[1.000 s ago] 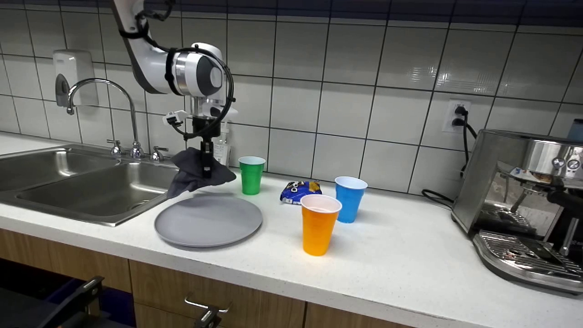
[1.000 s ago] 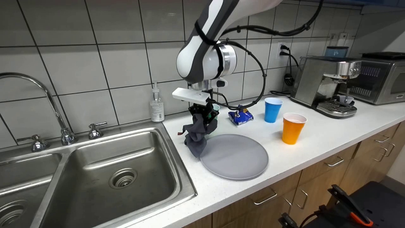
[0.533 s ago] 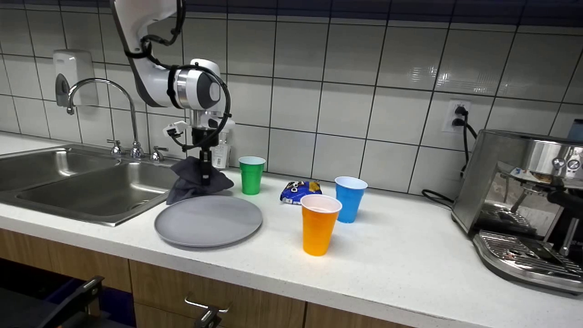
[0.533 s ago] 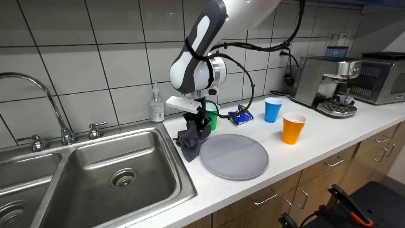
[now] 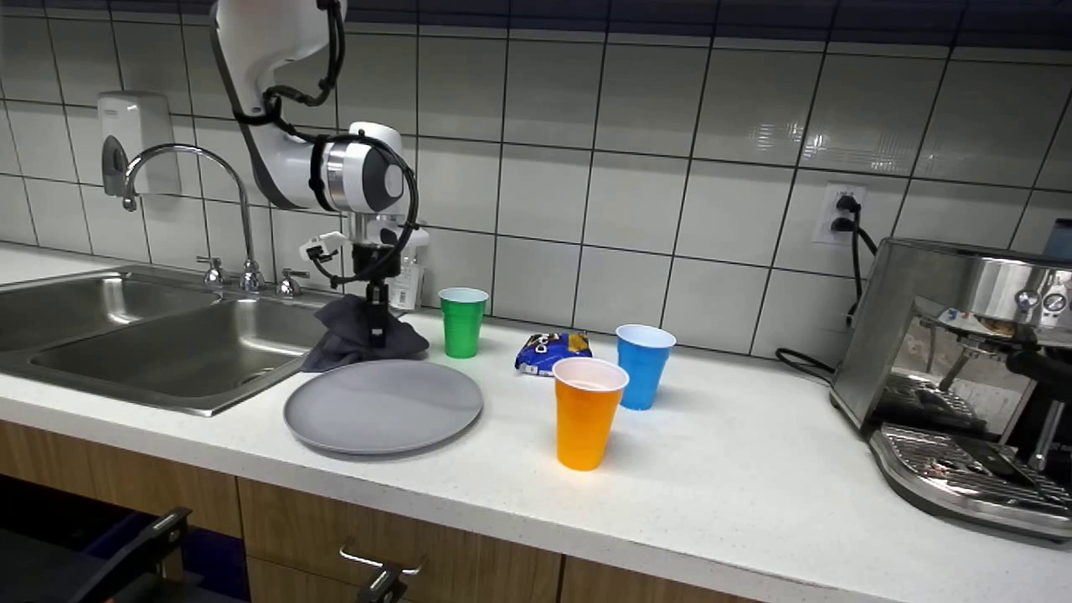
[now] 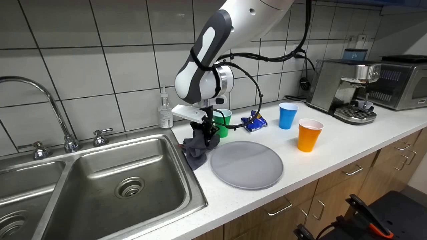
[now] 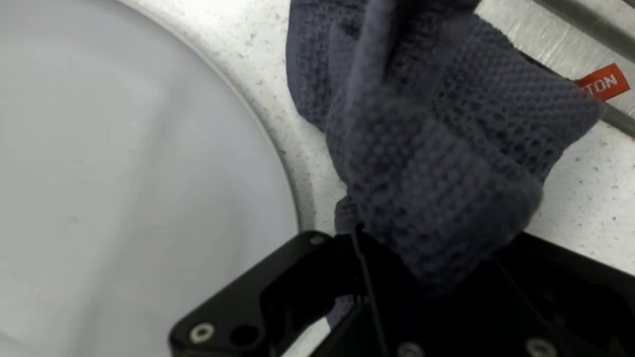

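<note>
Charcoal cloth (image 7: 446, 163) (red tag (image 7: 604, 82)), grey plate (image 7: 124, 173)

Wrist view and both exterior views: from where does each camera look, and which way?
In an exterior view: before the counter, facing the wall, sink at left, coffee machine at right; arm and hand show.
In an exterior view: from the sink end, looking down over a drain and along the counter; arm and hand show.
Wrist view: on the arm, facing down at cloth and plate; only the hand shows.
Both exterior views share the blue cup.
</note>
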`<state>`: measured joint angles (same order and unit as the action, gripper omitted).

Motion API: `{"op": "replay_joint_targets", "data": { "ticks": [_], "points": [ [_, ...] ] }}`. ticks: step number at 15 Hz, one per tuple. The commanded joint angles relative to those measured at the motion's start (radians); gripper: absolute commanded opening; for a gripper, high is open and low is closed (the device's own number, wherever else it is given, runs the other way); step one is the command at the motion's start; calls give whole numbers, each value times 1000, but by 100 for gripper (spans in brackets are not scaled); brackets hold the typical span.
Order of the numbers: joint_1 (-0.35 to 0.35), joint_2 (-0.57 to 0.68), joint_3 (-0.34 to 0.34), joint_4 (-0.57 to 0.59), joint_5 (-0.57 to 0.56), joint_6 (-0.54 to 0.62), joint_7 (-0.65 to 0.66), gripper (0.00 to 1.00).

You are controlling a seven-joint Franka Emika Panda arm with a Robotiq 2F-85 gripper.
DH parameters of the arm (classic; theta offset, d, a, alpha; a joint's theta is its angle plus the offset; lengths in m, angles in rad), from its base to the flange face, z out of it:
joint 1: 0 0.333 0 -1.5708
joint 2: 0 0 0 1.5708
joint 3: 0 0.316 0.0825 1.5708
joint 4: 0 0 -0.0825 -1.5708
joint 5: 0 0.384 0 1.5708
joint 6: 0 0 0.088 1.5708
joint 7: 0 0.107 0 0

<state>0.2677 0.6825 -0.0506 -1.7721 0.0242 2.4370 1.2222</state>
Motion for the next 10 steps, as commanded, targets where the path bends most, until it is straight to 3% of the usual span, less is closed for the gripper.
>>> {"op": "replay_joint_targets", "data": {
  "ticks": [1, 7, 8, 10],
  "points": [
    [-10, -34, 2, 0, 3, -71, -9, 48],
    [-38, -124, 13, -34, 16, -112, -33, 93],
    [-43, -145, 13, -44, 17, -115, -36, 99],
    [-55, -192, 16, -68, 22, -116, -45, 100]
  ]
}}
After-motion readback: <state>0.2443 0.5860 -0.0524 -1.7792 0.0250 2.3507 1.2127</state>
